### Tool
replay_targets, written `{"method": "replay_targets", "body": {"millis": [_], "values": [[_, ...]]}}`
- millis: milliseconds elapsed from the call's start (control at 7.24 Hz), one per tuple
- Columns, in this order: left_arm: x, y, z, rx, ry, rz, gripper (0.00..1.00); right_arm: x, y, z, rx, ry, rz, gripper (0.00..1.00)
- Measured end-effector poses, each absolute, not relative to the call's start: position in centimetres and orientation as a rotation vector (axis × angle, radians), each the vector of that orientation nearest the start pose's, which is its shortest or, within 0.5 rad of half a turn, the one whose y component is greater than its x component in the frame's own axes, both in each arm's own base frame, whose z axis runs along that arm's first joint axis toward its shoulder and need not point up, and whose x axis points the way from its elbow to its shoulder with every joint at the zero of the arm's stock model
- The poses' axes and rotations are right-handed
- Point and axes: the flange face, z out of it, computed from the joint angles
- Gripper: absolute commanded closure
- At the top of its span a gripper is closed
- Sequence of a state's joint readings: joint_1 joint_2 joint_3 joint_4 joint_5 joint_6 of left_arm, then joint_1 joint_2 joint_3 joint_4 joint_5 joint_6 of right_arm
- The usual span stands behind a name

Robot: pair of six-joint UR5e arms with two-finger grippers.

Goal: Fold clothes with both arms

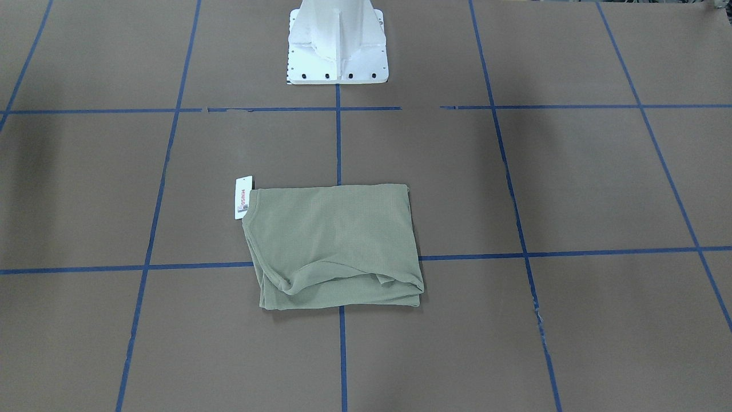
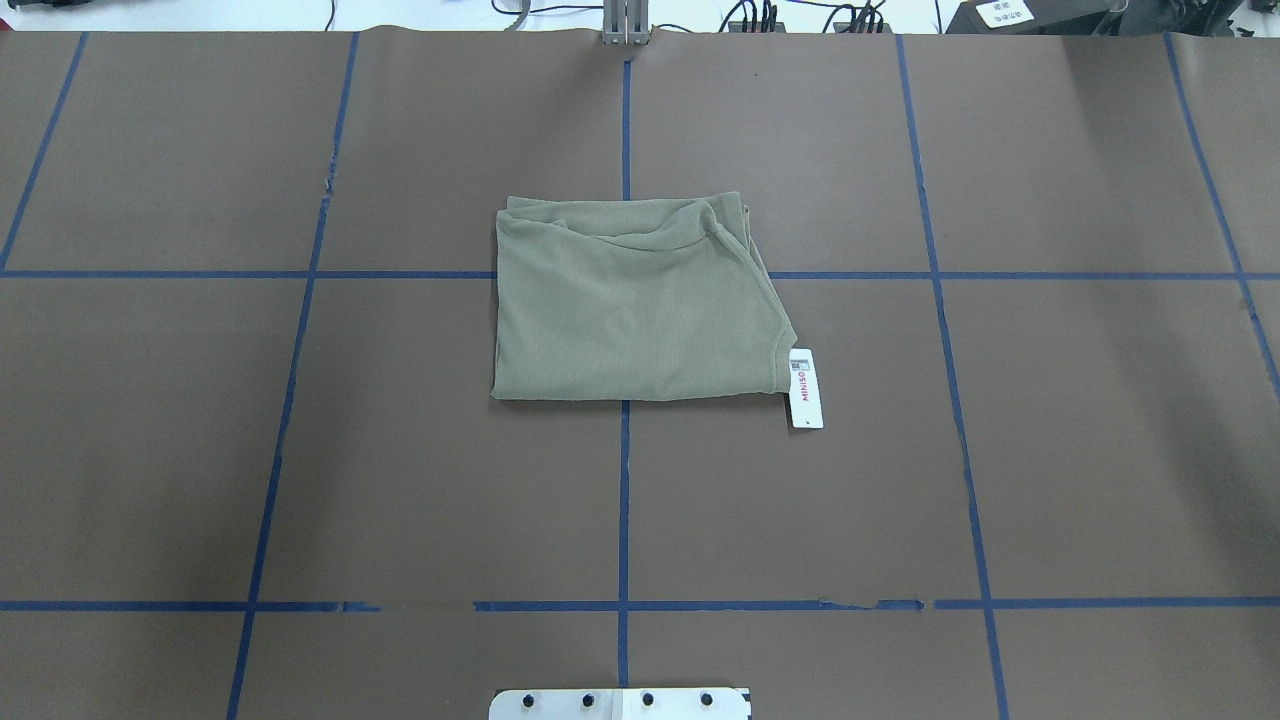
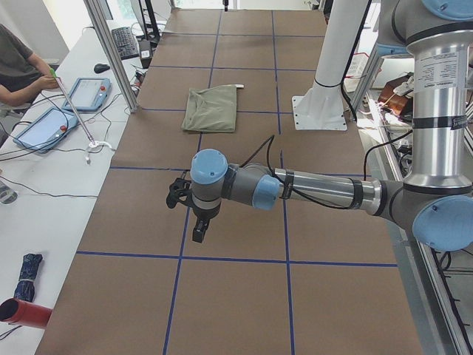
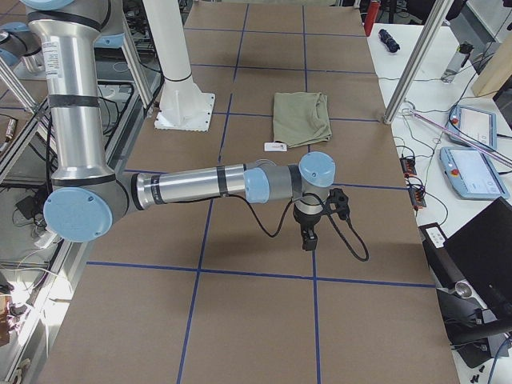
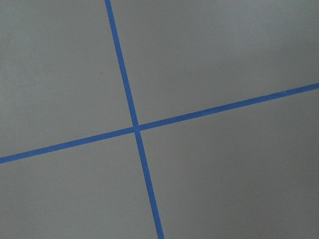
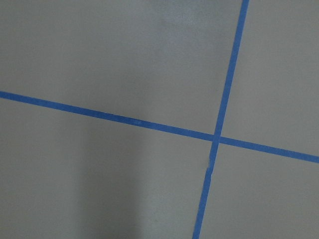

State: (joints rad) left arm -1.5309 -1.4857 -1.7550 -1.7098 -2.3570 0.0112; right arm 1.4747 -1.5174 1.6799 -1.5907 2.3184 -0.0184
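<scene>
The clothes are one sage-green shirt (image 2: 630, 310), folded into a flat rectangle at the table's middle, with the collar edge on its far side. Its white hang tag (image 2: 806, 388) sticks out at the near right corner. The front-facing view shows the shirt (image 1: 334, 246) and the tag (image 1: 243, 197) too. My left gripper (image 3: 199, 233) hangs over bare table far from the shirt (image 3: 211, 109), pointing down. My right gripper (image 4: 308, 240) hangs likewise at the other end, away from the shirt (image 4: 300, 118). I cannot tell whether either is open or shut. Both wrist views show only brown table and blue tape.
The white pedestal base (image 1: 337, 46) stands at the robot's side of the brown table, which is gridded with blue tape. A person (image 3: 18, 66) sits at a side bench with teach pendants (image 3: 89, 92). Aluminium posts (image 3: 111, 52) rise along that edge.
</scene>
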Motion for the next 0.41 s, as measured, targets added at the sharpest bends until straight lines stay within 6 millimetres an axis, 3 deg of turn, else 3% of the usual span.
{"method": "replay_targets", "body": {"millis": [414], "values": [[-4.38,-47.18,60.94,0.186,0.79,0.132,0.0,2.17,-52.1,58.27,0.108,-0.751,-0.149,0.0]]}}
